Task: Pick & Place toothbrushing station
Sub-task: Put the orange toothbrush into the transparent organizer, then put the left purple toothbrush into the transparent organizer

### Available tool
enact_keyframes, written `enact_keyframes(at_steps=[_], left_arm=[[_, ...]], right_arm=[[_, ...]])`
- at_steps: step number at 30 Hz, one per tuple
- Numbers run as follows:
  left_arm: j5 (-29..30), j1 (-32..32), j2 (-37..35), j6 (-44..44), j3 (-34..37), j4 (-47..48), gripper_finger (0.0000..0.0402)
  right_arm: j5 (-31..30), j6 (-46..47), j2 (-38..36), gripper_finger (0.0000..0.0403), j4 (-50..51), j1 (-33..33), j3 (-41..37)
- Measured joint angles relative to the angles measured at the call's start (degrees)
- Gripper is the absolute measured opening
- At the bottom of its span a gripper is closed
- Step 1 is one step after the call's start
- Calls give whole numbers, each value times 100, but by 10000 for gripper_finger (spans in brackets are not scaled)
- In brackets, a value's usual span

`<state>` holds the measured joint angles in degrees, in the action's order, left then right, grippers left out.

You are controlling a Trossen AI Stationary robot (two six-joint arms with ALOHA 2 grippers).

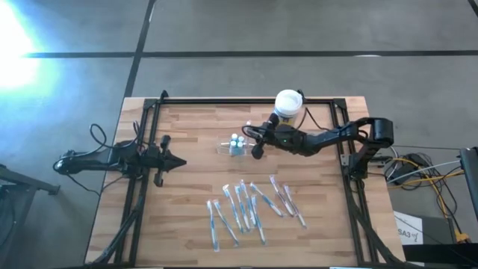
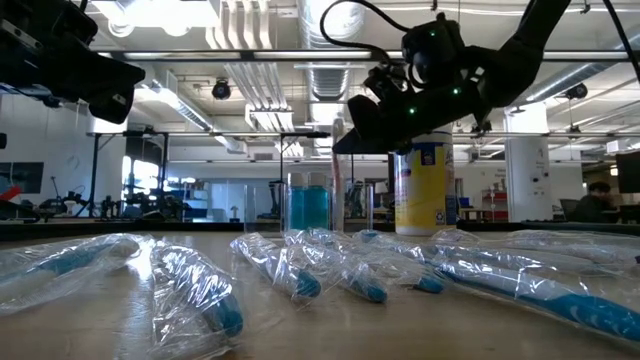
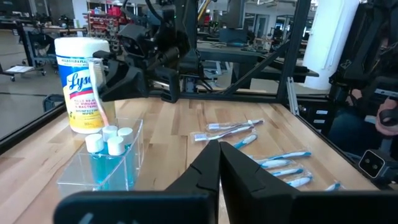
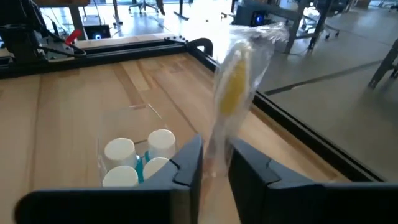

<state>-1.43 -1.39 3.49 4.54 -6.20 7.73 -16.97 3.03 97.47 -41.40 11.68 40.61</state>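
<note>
The toothbrushing station, a little clear plastic holder with white-capped blue bottles in it, sat a bit above the table's centre, around 12 o'clock from the pile of wrapped toothbrushes. The right gripper hung just at its 3 o'clock side, fingers narrow and pinching a wrapped toothbrush with a yellow handle, which stood upright between them.

Room-wise, the wooden table between the left gripper and the toothbrush pile was bare planks, and so was the strip at the bottom edge. A black frame rail ran along the far edge. The left gripper waited at 9 o'clock near the table's left edge, jaws shut on nothing.

The white wipes canister stood at about 1 o'clock from the station, near the far rail. The label read "Lyso…"; the smaller print was too fine to read.
</note>
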Motion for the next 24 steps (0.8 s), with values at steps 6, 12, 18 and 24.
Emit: enact_keyframes(at_steps=[6, 12, 18, 24], left_arm=[[-1, 2, 0, 14, 2, -2, 7], [-2, 0, 0, 19, 2, -4, 19], [-2, 1, 3, 72, 2, -4, 18], [-2, 0, 7, 53, 2, -45, 12]], right_arm=[[5, 6, -171, 124, 640, 0, 248], [4, 84, -427, 151, 1207, -4, 423], [-11, 161, -866, 160, 2358, 11, 583], [-11, 413, -1605, 156, 3817, -32, 847]])
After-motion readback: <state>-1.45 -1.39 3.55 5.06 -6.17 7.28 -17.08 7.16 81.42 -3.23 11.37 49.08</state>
